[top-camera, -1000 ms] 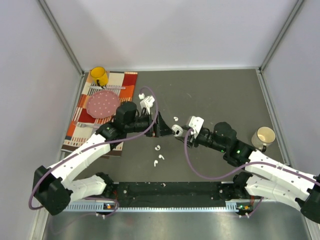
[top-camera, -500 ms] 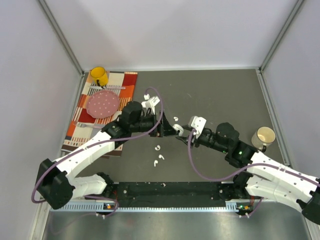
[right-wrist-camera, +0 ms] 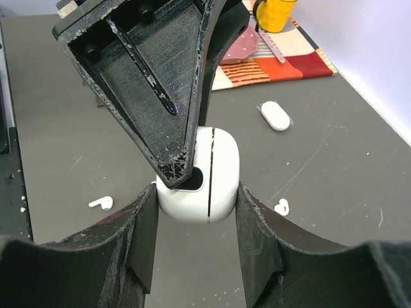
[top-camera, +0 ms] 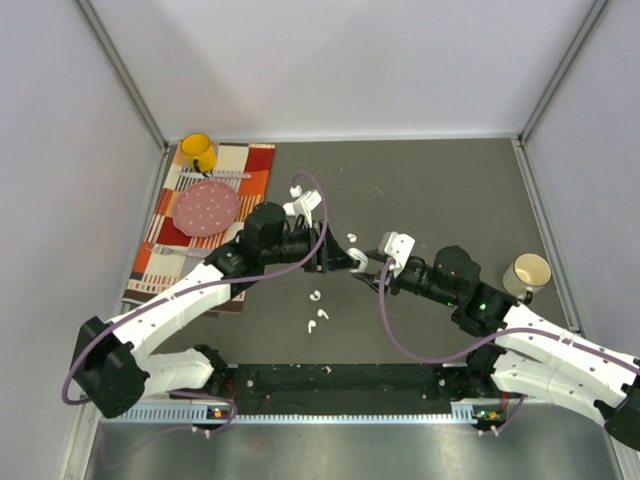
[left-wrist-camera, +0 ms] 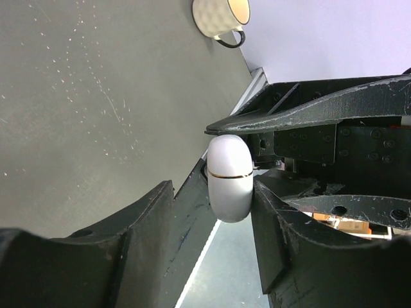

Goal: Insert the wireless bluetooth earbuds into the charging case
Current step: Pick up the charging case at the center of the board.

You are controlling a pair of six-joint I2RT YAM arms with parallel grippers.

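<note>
Nearest me, one earbud (top-camera: 320, 314) and a second earbud (top-camera: 316, 296) lie on the table (top-camera: 430, 190), too small for me to read their stems. Just beyond, the right gripper (right-wrist-camera: 196, 192) pinches the case (right-wrist-camera: 199, 179) by its sides. In the left wrist view its long axis runs up the picture, seam near the middle. The left gripper (left-wrist-camera: 212, 186) straddles it, and I cannot tell whether it grips. Farther off lies a third earbud (top-camera: 351, 238).
</note>
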